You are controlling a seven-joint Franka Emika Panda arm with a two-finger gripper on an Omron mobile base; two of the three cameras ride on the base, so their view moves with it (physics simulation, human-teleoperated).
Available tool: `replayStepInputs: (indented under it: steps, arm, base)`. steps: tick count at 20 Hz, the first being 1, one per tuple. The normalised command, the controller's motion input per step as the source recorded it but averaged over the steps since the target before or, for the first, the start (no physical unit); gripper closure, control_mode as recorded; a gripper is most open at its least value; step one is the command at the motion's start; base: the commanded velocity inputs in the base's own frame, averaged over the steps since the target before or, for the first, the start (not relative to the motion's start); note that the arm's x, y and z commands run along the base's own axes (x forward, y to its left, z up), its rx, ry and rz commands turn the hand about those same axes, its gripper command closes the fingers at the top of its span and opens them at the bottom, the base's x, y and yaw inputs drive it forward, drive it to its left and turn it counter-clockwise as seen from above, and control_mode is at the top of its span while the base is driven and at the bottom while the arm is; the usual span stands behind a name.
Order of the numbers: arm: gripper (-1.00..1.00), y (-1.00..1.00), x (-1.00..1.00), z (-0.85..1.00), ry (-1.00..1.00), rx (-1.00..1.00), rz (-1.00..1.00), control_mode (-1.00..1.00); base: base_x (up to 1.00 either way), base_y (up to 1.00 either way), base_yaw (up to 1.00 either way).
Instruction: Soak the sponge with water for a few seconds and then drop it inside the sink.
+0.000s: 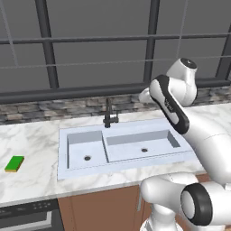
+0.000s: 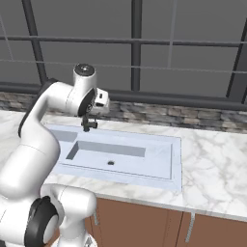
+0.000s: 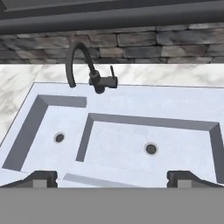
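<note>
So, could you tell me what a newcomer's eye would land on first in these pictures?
Probably the big white arm raised over the pale double-basin sink set in the marble counter, its gripper open with nothing between the fingertips. Next, the small green sponge lying alone on the counter far left of the sink, and the black faucet behind the basins.

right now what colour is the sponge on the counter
Bright green sponge with a yellowish lower edge, clearest in the left base view.

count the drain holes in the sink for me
2. One drain sits in the small basin below the faucet spout; the other drain is in the floor of the wider basin of the sink. None looks hidden.
</note>
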Motion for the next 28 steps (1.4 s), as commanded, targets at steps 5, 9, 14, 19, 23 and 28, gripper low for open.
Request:
replayStepInputs:
  steps: [5, 9, 14, 19, 23, 28]
  arm:
    - [-1.00, 0.02, -0.06, -0.13, -0.14, 0.00, 0.00, -1.00]
    - [-1.00, 0.00, 0.00, -0.21, -0.21, 0.00, 0.00, -1.00]
    - [-1.00, 0.00, 0.00, -0.29, -0.24, 0.00, 0.00, -1.00]
    - [-1.00, 0.00, 0.00, -0.13, -0.18, 0.00, 0.00, -1.00]
    - [-1.00, 0.00, 0.00, 0.00, -0.09, 0.00, 0.01, -1.00]
    - [-1.00, 0.00, 0.00, 0.00, -0.11, 0.00, 0.00, -1.00]
  base:
    - [0.00, 0.00, 0.00]
    - [0.00, 0.00, 0.00]
    - [0.00, 0.00, 0.00]
    - [0.00, 0.00, 0.00]
    - [0.00, 0.00, 0.00]
    - [0.00, 0.00, 0.00]
